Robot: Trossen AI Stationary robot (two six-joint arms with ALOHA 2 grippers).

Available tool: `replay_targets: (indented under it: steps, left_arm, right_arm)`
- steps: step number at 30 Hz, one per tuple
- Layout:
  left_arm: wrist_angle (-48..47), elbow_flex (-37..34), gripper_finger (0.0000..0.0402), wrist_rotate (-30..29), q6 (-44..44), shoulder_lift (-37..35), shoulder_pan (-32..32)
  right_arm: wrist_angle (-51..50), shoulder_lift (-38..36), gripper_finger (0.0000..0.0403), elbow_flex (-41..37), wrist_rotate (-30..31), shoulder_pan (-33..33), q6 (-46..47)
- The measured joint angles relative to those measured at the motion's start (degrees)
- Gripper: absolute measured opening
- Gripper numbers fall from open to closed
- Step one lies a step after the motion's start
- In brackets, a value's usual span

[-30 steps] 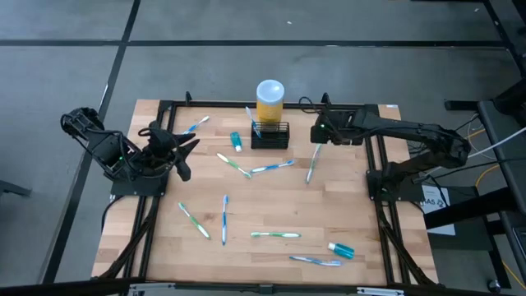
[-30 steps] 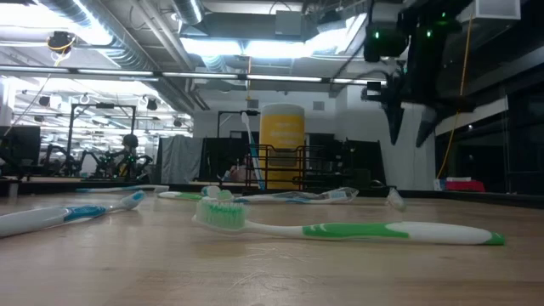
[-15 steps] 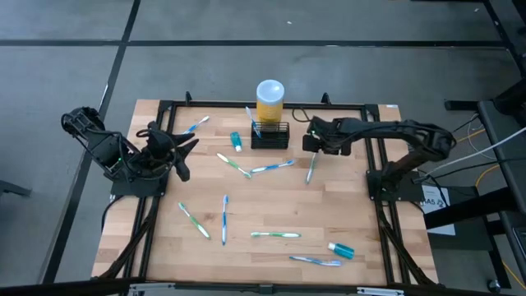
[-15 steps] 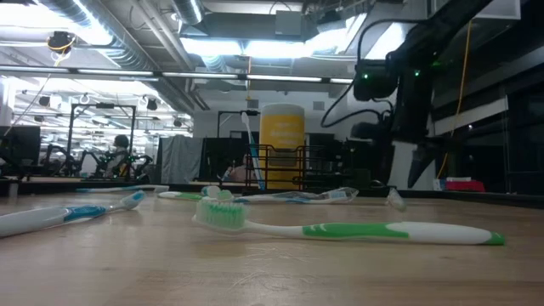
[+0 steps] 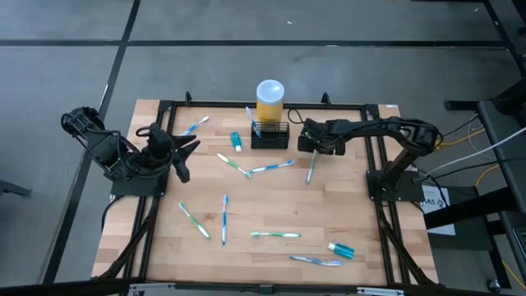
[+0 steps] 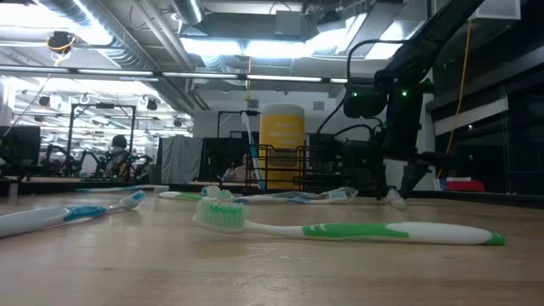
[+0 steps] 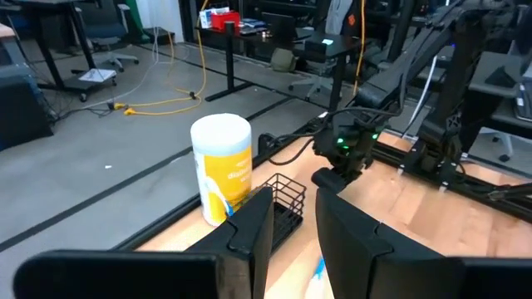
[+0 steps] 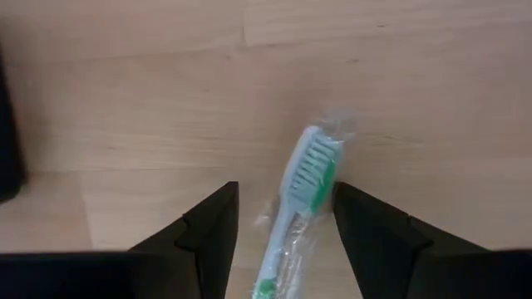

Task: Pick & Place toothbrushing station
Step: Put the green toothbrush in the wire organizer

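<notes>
The toothbrushing station [image 5: 270, 135]: from above you see it at the bench's far edge, mid-width, the right gripper [image 5: 309, 146] just beside it. In the right wrist view, the open fingers [image 8: 208, 226] straddle a wrapped green toothbrush [image 8: 305, 189]. The left gripper [image 5: 177, 156] waits, partly open, near the left edge.

Colours on the pale wood table [image 5: 246, 255]

The toothbrushing station [image 5: 270, 135] is black wire mesh; the cylinder [image 5: 269, 102] behind it is yellow with a white top. Toothbrushes lie in green-and-white [image 6: 340, 229] and blue-and-white [image 5: 224, 219]. Both arms are dark.
</notes>
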Motion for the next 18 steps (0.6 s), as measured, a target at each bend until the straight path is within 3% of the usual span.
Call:
replay_targets:
  steps: [5,10,18]
  left_arm:
    - [0.8,0.0,0.0088,0.1,0.0,0.0,0.0]
    - [0.9,0.0,0.0088,0.0,0.0,0.0,0.0]
    - [1.0,0.0,0.0088,-0.2,0.0,0.0,0.0]
  right_arm:
    - [0.8,0.0,0.0139,-0.2,4.9,-0.1,-0.4]
    - [3.1,0.2,0.0022,-0.2,9.3,-0.3,-3.2]
    - [6.9,-1.1,0.0004,-0.2,9.8,3.0,-2.7]
